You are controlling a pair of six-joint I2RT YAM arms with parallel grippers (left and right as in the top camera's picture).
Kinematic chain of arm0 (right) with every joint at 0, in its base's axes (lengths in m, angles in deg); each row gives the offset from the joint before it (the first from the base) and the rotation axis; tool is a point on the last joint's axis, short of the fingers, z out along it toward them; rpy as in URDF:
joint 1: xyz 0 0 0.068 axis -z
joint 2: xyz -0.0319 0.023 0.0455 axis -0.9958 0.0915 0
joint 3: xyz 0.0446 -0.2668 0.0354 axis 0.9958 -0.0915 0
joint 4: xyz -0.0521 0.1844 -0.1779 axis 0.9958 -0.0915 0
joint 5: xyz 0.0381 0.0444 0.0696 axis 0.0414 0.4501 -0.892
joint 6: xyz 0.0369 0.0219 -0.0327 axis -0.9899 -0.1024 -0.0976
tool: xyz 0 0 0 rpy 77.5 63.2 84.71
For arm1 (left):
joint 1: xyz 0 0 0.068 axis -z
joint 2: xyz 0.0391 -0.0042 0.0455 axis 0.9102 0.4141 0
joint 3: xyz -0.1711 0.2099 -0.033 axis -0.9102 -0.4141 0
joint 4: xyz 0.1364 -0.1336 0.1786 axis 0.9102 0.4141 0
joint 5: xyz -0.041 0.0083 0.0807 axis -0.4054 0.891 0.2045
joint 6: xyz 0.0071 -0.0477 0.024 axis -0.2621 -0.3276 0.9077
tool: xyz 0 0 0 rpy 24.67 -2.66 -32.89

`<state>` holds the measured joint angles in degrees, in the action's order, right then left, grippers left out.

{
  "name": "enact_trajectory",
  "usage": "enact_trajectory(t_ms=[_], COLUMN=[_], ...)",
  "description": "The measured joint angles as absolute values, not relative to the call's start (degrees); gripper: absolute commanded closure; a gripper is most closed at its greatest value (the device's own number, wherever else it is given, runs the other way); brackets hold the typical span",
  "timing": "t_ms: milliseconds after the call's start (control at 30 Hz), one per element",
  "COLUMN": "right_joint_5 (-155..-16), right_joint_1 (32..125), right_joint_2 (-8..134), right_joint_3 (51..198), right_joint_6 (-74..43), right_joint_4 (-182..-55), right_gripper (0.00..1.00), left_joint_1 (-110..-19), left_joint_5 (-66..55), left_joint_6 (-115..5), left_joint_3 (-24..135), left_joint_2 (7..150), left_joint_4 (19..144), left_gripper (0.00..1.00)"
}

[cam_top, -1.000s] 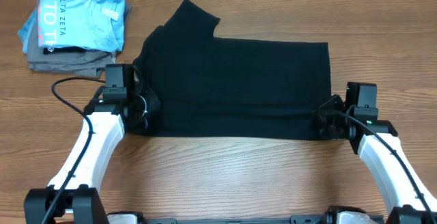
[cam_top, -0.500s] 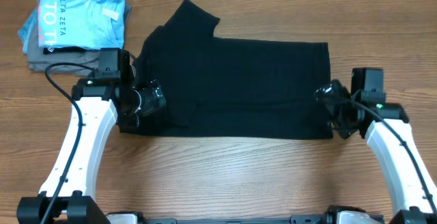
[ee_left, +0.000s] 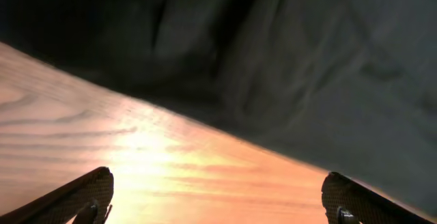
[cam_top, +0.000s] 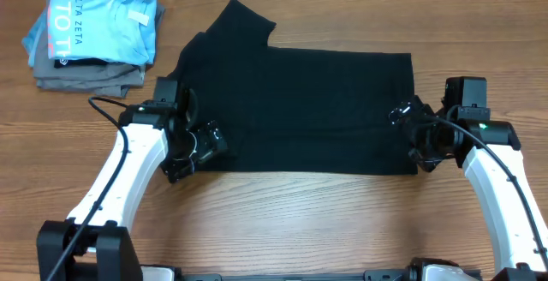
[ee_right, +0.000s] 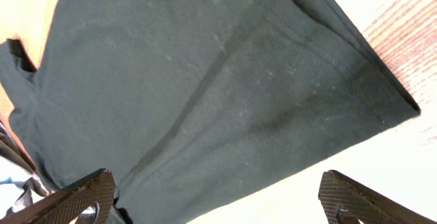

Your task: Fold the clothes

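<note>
T-shirt (cam_top: 300, 110), plain black, lies flat on the wooden table (cam_top: 300, 221) as a long band, doubled over lengthwise, its near edge running straight.

At the near-left corner of the T-shirt sits the left gripper (cam_top: 195, 154), low over the cloth edge. Its wrist view shows both fingers (ee_left: 75, 197) spread wide, with only bare wood and the shirt's edge between them, so it grasps nothing. At the T-shirt's right end, just off the near-right corner, the right gripper (cam_top: 411, 137) is also spread wide and empty. Its own camera looks along smooth fabric with one soft crease.

Further back, the T-shirt's body lies fairly flat. At its far-left corner one sleeve (cam_top: 244, 20) juts out past the band.

Beyond the T-shirt's far-left corner, well apart, a light blue shirt (cam_top: 94, 20) rests on grey folded garments (cam_top: 81, 77).

By my reading, the lengthwise fold is laid and both arms are between grasps. The next move probably calls for the protruding sleeve to be tucked in. Each gripper then needs a fresh pinch through both layers at one end, to carry that end across to the other. Pinching only the top layer would pull the fold apart.
</note>
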<state>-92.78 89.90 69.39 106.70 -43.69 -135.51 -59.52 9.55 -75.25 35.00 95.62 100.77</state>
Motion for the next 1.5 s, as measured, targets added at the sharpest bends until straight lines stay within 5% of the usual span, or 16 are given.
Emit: enact_trajectory(t_ms=[333,533,667,833,933,1200,1267,1367,1500], right_joint_5=[-92.6,-92.3,-91.7,-90.9,-90.7,-90.6,-90.6,-90.6,-90.6], right_joint_1=[89.9,89.9,89.9,89.9,89.9,89.9,89.9,89.9,89.9], right_joint_2=[69.4,69.4,69.4,69.4,69.4,69.4,69.4,69.4,69.4], right_joint_3=[106.7,106.7,106.7,106.7,106.7,106.7,106.7,106.7,106.7], right_joint_6=[-42.6,-42.0,-41.2,-40.7,-40.6,-40.5,-40.5,-40.5,-40.5], right_joint_4=[-136.3,-136.5,-136.8,-137.1,-136.8,-136.5,-136.5,-136.5,-137.0], right_gripper=[0.0,0.0,0.0,0.0,0.0,0.0,0.0,0.0,0.0], left_joint_1=[-59.5,-59.5,-59.5,-59.5,-59.5,-59.5,-59.5,-59.5,-59.5], left_joint_5=[5.5,3.1,2.6,2.4,2.2,2.0,2.0,2.0,2.0], left_joint_6=[-83.3,-85.4,-86.1,-86.4,-85.9,-84.5,-83.3,-81.0,-75.8], left_joint_3=[35.0,35.0,35.0,35.0,35.0,34.9,34.8,34.7,34.8], left_joint_2=[102.6,107.7,108.3,108.3,108.3,108.3,108.3,108.3,108.3], left_joint_4=[89.7,86.4,84.3,82.9,81.5,73.7,70.5,64.8,61.6], left_gripper=[0.03,0.19,0.35,0.86,0.92,0.84,0.62,0.0,0.0])
